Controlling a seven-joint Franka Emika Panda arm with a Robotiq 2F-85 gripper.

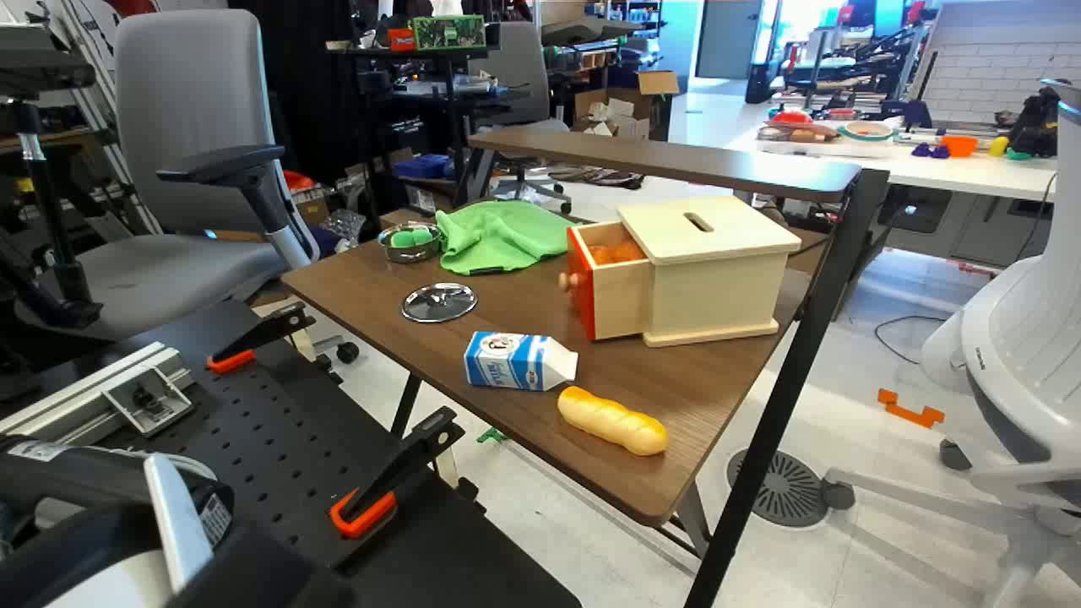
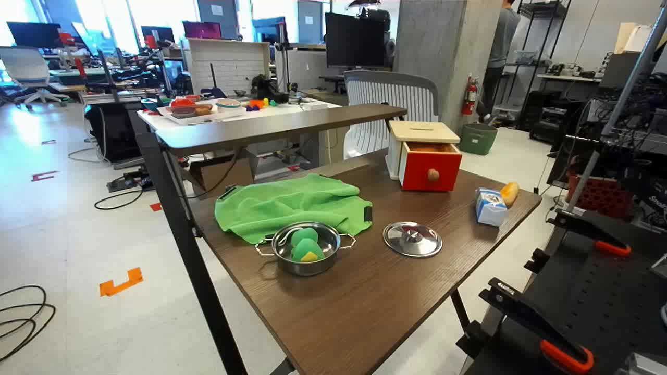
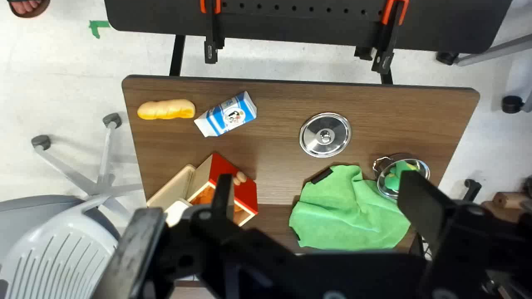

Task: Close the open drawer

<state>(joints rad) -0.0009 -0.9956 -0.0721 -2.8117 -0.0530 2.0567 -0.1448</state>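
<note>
Overhead, the fingers (image 3: 420,203) stand wide apart, gripping nothing, while a red-fronted drawer (image 1: 621,295) juts from its pale wooden box (image 1: 718,291) on the brown surface (image 2: 365,307), its round knob (image 2: 433,175) facing outward, presumably so one straight push can send it home.

- In the wrist view, the tool (image 3: 318,180), cropped by the bottom edge, hid part of the wooden box (image 3: 172,190) and drawer (image 3: 246,192).
- The orange patch (image 1: 615,253) inside the drawer was too unclear to name.
- In an exterior view, the top edge cropped a person (image 2: 503,44).
</note>
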